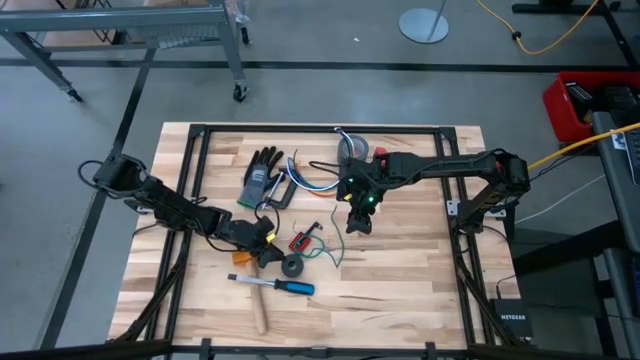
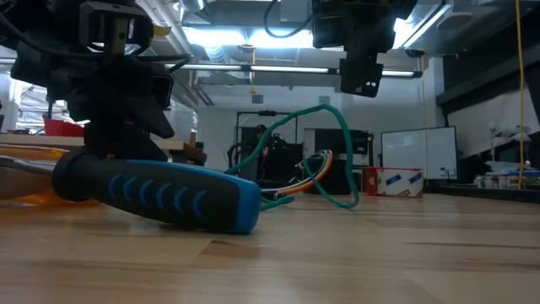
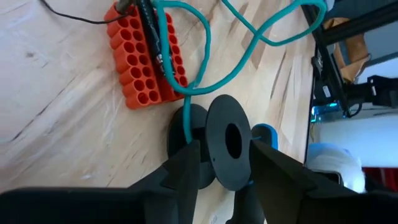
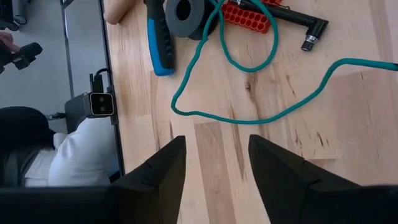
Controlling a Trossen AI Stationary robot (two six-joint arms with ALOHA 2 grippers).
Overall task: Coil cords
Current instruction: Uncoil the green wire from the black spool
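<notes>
A green cord point(image 3: 205, 56) lies in loose loops on the table, and one end runs down to the core of a black spool point(image 3: 227, 149) standing on one flange. In the low view, part of the green cord point(image 2: 337, 160) arches up off the wood beside coloured strands point(image 2: 305, 179). More thin wires point(image 1: 300, 172) lie by the gloves. My left gripper point(image 3: 224, 177) is open, with a finger on each side of the spool's upper flange. My right gripper point(image 4: 214, 162) hangs open above the green cord point(image 4: 249, 115), with nothing between its fingers. My left gripper's fingers point(image 3: 186, 168) stand on either side of the spool's upper flange point(image 3: 229, 134), coming in slanting downward from the table's left. I cannot tell whether they touch it. The spool rests on the table.
A red bit holder point(image 1: 300, 240) with a black tool across it lies just beyond the spool. A blue-handled screwdriver point(image 1: 285, 286) and a wooden hammer handle point(image 1: 258, 312) lie toward the near edge. Gloves point(image 1: 262, 172) and a grey roll of tape point(image 1: 352, 148) sit at the far side.
</notes>
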